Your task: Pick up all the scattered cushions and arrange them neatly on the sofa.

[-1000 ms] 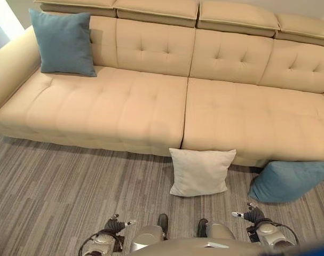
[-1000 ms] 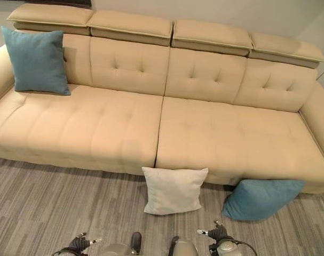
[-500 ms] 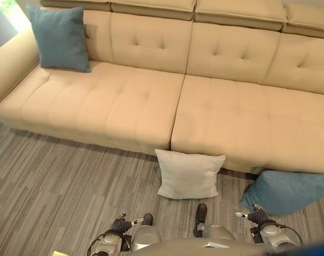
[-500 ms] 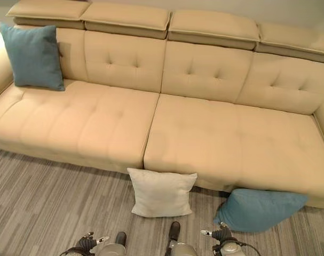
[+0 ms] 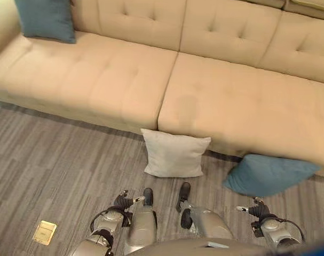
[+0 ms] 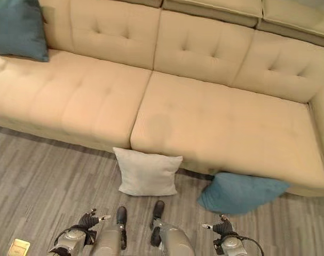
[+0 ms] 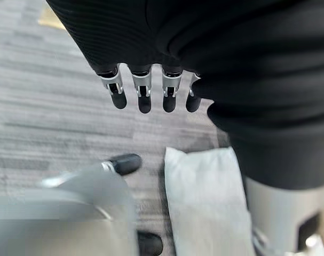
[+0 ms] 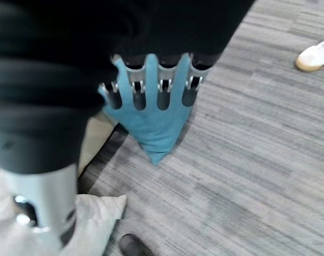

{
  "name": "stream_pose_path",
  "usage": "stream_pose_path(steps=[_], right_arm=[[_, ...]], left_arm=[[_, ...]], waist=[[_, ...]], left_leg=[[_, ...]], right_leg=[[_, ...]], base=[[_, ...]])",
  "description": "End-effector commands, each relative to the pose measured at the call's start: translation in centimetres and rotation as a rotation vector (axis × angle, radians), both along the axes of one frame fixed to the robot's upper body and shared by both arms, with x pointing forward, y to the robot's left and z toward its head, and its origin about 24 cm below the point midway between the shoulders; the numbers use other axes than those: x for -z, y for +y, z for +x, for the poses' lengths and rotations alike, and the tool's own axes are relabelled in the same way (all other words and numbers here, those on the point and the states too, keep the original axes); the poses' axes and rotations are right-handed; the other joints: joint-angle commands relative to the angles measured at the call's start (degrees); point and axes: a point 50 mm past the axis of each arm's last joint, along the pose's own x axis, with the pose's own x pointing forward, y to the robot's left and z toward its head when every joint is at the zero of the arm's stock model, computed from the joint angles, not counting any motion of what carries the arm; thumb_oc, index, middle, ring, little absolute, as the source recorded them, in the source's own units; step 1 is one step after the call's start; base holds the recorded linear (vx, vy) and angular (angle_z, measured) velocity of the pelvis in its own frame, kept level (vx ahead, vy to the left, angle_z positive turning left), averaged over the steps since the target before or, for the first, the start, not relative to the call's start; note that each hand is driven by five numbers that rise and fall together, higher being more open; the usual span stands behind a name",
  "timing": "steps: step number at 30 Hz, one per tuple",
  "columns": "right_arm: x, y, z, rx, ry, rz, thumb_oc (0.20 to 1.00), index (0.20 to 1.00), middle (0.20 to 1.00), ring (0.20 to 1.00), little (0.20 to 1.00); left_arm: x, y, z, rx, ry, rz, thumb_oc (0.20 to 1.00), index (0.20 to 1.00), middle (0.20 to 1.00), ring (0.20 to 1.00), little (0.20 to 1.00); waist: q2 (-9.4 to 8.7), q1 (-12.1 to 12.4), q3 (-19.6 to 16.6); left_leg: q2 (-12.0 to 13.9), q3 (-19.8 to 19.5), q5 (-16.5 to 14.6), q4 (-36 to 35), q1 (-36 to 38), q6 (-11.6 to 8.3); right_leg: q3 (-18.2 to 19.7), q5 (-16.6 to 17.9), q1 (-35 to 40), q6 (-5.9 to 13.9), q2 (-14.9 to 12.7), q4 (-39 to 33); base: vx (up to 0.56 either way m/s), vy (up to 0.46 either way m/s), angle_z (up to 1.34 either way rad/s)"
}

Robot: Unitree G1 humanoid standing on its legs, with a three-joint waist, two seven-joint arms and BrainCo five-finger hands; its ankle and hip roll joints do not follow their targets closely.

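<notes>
Cushions (image 5: 175,154) on floor (image 5: 55,176) beside sofa (image 5: 247,106)

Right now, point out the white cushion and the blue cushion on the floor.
white cushion (image 5: 174,155), left eye view, middle of its face.
blue cushion (image 5: 268,175), left eye view, middle of its visible side.

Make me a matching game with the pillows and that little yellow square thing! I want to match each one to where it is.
Things:
1. white cushion
2. blue cushion near the right hand
3. blue cushion far left
4. small yellow square

Places:
A. up on the sofa seat
B. flat on the floor, left side
C. leaning on the sofa front, middle
D. on the floor, tucked at the sofa's right front

Pairs: 1-C, 2-D, 3-A, 4-B
</notes>
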Motion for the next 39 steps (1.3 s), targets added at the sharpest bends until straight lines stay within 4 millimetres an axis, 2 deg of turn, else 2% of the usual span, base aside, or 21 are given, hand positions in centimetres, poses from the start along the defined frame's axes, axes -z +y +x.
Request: stream_pose_path(steps=[1,2,8,13,14,15,18,20,21,22,24,25,26,30,37,39], right_arm=[[-0.6,0.3,1.3,-0.017,-0.061,-0.004,1.0,1.0,1.0,1.0,1.0],[-0.7,0.4,1.6,-0.021,-0.069,-0.002,1.0,1.0,1.0,1.0,1.0],[-2.9,1.1,5.7,-0.013,-0.227,0.014,1.0,1.0,1.0,1.0,1.0],[-6.8,2.0,11.1,0.002,-0.452,0.019,1.0,1.0,1.0,1.0,1.0],[-6.9,2.0,11.1,0.002,-0.452,0.019,1.0,1.0,1.0,1.0,1.0],[-8.1,2.5,12.4,0.0,-0.514,0.022,1.0,1.0,1.0,1.0,1.0],[-10.4,2.9,14.7,0.009,-0.624,0.018,1.0,1.0,1.0,1.0,1.0],[-13.6,3.3,17.1,0.041,-0.763,0.011,1.0,1.0,1.0,1.0,1.0],[-14.6,3.4,17.7,0.059,-0.807,0.015,1.0,1.0,1.0,1.0,1.0],[-16.5,3.5,18.8,0.104,-0.895,0.028,1.0,1.0,1.0,1.0,1.0],[-17.9,3.6,19.6,0.142,-0.957,0.051,1.0,1.0,1.0,1.0,1.0],[-17.9,3.6,19.6,0.142,-0.959,0.051,1.0,1.0,1.0,1.0,1.0],[-19.0,3.8,20.3,0.164,-0.997,0.074,1.0,1.0,1.0,1.0,1.0],[-21.1,3.6,21.4,0.196,-1.061,0.099,1.0,1.0,1.0,1.0,1.0],[-23.8,2.9,22.6,0.223,-1.137,0.138,1.0,1.0,1.0,1.0,1.0],[-26.1,2.8,23.6,0.211,-1.179,0.143,1.0,1.0,1.0,1.0,1.0]], left_arm=[[-0.5,1.7,-0.2,-0.001,-0.033,0.057,1.0,1.0,1.0,1.0,1.0],[-0.6,1.7,0.0,-0.002,-0.042,0.059,1.0,1.0,1.0,1.0,1.0],[-3.3,1.7,4.3,-0.057,-0.241,0.051,1.0,1.0,1.0,1.0,1.0],[-7.9,0.9,10.0,-0.101,-0.502,0.018,1.0,1.0,1.0,1.0,1.0],[-7.9,0.9,10.0,-0.101,-0.503,0.018,1.0,1.0,1.0,1.0,1.0],[-8.9,0.8,11.0,-0.122,-0.55,0.011,1.0,1.0,1.0,1.0,1.0],[-11.0,0.4,13.1,-0.161,-0.648,-0.021,1.0,1.0,1.0,1.0,1.0],[-14.0,-0.3,15.5,-0.174,-0.763,-0.05,1.0,1.0,1.0,1.0,1.0],[-14.8,-0.4,16.1,-0.176,-0.792,-0.049,1.0,1.0,1.0,1.0,1.0],[-16.8,-0.6,17.4,-0.175,-0.863,-0.049,1.0,1.0,1.0,1.0,1.0],[-18.5,-1.1,18.5,-0.176,-0.919,-0.058,1.0,1.0,1.0,1.0,1.0],[-18.6,-1.1,18.5,-0.176,-0.921,-0.058,1.0,1.0,1.0,1.0,1.0],[-20.1,-1.6,19.4,-0.168,-0.967,-0.072,1.0,1.0,1.0,1.0,1.0],[-23.8,-2.7,21.3,-0.129,-1.065,-0.078,1.0,1.0,1.0,1.0,1.0],[-28.0,-4.1,23.0,-0.042,-1.167,-0.046,1.0,1.0,1.0,1.0,1.0],[-30.7,-4.4,23.9,-0.04,-1.216,-0.042,1.0,1.0,1.0,1.0,1.0]], waist=[[-2.82,0.86,-2.04],[-2.91,0.92,-1.74],[-2.89,1.74,2.95],[-2.26,1.53,6.84],[-2.26,1.53,6.8],[-2.0,1.44,7.2],[-1.71,0.92,8.22],[-1.22,0.25,8.8],[-1.08,-0.03,8.75],[-0.68,-0.5,9.07],[-0.37,-0.94,8.99],[-0.37,-0.95,8.83],[-0.15,-1.35,8.79],[0.13,-1.85,7.36],[0.16,-2.65,5.67],[0.21,-2.67,5.25]], left_leg=[[-2.49,-1.57,0.2,0.12,-0.49,-1.8],[-2.6,-1.56,0.12,0.4,-0.85,-1.64],[-3.73,-1.76,-0.68,4.43,-6.78,-0.61],[-4.35,-2.19,0.36,7.77,-16.28,-0.56],[-4.34,-2.2,0.31,7.85,-16.38,-0.56],[-3.98,-2.73,-1.21,8.86,-18.3,-0.98],[-4.16,-3.13,-1.0,10.88,-23.9,-0.94],[-4.31,-3.5,-1.06,13.57,-31.13,-0.69],[-4.39,-3.52,-1.15,14.12,-32.82,-0.62],[-4.5,-3.75,-1.46,15.9,-36.73,-0.45],[-4.83,-4.18,-1.76,17.31,-40.27,-0.15],[-4.85,-4.18,-1.82,17.49,-40.63,-0.14],[-4.89,-4.37,-2.18,18.8,-43.54,0.03],[-5.67,-4.84,-2.85,20.87,-49.68,0.41],[-6.41,-5.25,-3.53,23.7,-57.19,0.82],[-6.88,-5.2,-3.4,24.45,-60.61,1.06]], right_leg=[[4.44,-0.34,6.69,7.75,-7.02,-5.78],[4.67,-0.36,6.17,7.73,-7.14,-5.27],[5.91,-0.3,-1.43,8.09,-9.45,1.16],[5.55,0.36,-10.92,8.28,-10.88,4.96],[5.55,0.33,-11.0,8.28,-10.88,5.02],[6.04,-1.09,-13.08,8.77,-10.83,6.28],[6.42,-1.14,-18.69,8.84,-11.04,8.54],[6.68,-1.1,-26.14,8.94,-11.62,11.63],[6.9,-1.28,-27.79,8.97,-11.66,12.36],[7.29,-1.5,-31.67,9.09,-12.13,14.36],[7.85,-1.89,-35.33,9.15,-12.28,16.31],[7.88,-1.96,-35.68,9.15,-12.31,16.49],[8.22,-2.2,-38.57,9.25,-12.71,18.15],[9.21,-2.98,-45.13,9.31,-13.34,21.31],[10.78,-3.5,-53.36,9.73,-13.68,25.07],[11.44,-3.3,-57.42,10.31,-13.83,26.6]], base=[[-0.02,0.069,0.09],[-0.06,0.094,0.31],[-0.09,0.064,0.03],[-0.11,0.024,0.06],[0.0,0.0,0.0],[0.0,0.0,0.0],[-0.06,0.008,0.01],[-0.1,0.033,0.05],[-0.06,0.047,0.06],[-0.04,0.055,0.05],[-0.01,0.045,0.04],[0.01,0.038,0.02],[0.0,0.0,0.0],[0.0,0.018,0.1],[0.0,0.018,0.04],[0.02,0.008,0.01]])
